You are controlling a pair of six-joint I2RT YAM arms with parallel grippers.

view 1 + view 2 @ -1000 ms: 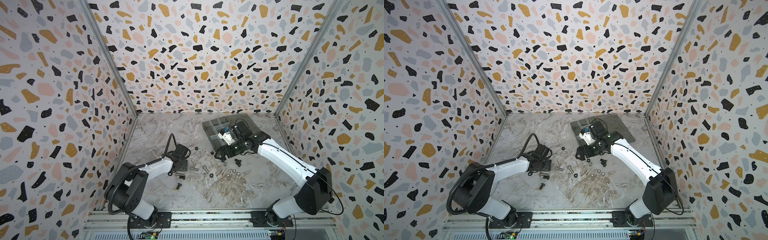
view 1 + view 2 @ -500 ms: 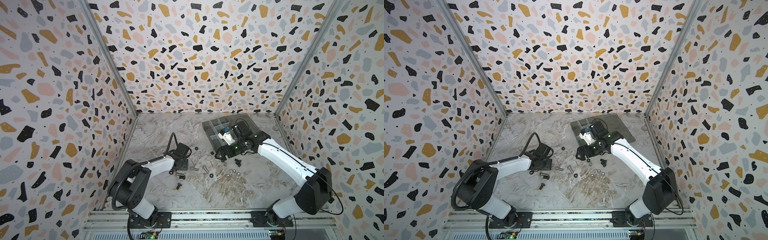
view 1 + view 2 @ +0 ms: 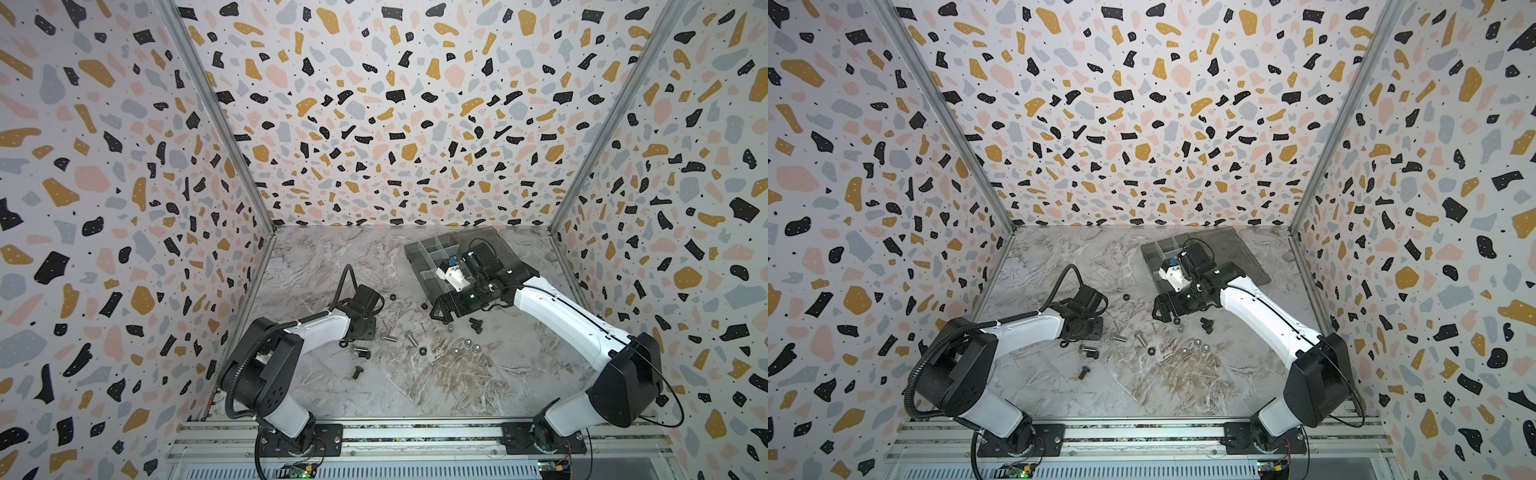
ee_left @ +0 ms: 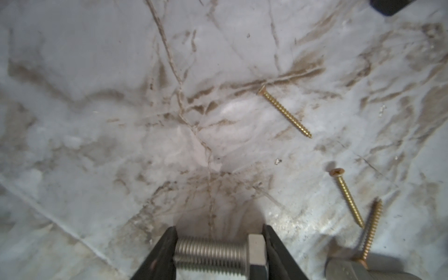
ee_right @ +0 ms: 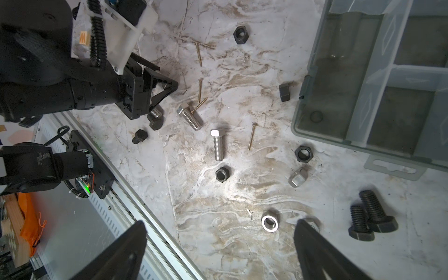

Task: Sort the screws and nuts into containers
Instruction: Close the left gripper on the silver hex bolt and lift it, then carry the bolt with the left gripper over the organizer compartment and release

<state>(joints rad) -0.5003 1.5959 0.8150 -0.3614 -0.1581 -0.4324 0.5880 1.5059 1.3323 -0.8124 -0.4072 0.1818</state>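
Observation:
My left gripper is down on the marble floor at the left of both top views. It is shut on a silver screw, one jaw against the threaded end and the other against the hex head. My right gripper hangs open and empty above the floor, in front of the containers, a smoky-grey organiser box. Loose on the floor between the arms lie silver screws, black screws, black nuts and silver nuts.
Thin brass wood screws lie scattered near the left gripper. One more black screw lies nearer the front. The metal rail runs along the front edge. Patterned walls close the cell on three sides.
The left gripper's jaws have closed in onto the silver screw, and the left arm shifted slightly. The right arm has not moved.

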